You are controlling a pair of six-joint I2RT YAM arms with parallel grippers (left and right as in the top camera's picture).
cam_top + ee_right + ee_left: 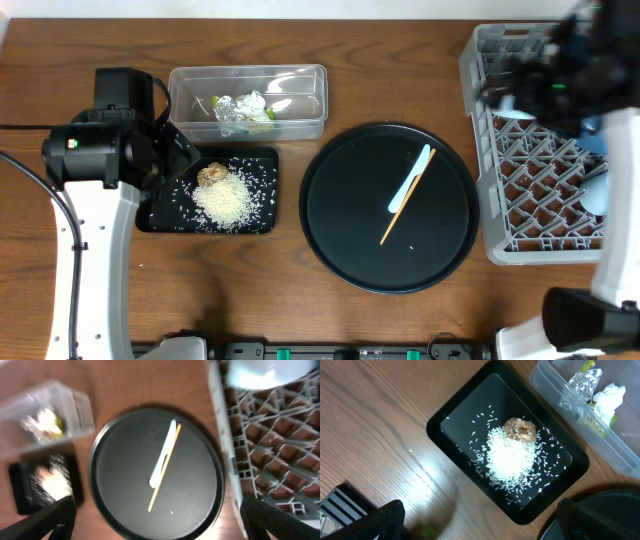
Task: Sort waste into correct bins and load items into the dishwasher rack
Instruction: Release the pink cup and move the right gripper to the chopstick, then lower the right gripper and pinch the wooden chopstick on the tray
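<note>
The shallow black bin holds a heap of white rice and a brown food lump; both show in the left wrist view too, rice and lump. The clear tub contains a foil wad, white paper and a yellow-green wrapper. A light blue knife and a wooden stick lie on the round black tray. My left gripper hangs open beside the black bin. My right gripper is open, blurred, above the dishwasher rack.
A pale cup and a pale blue dish sit in the rack, partly hidden by my right arm. A pale rounded item shows at the rack's top edge. Bare wood table lies in front of the trays.
</note>
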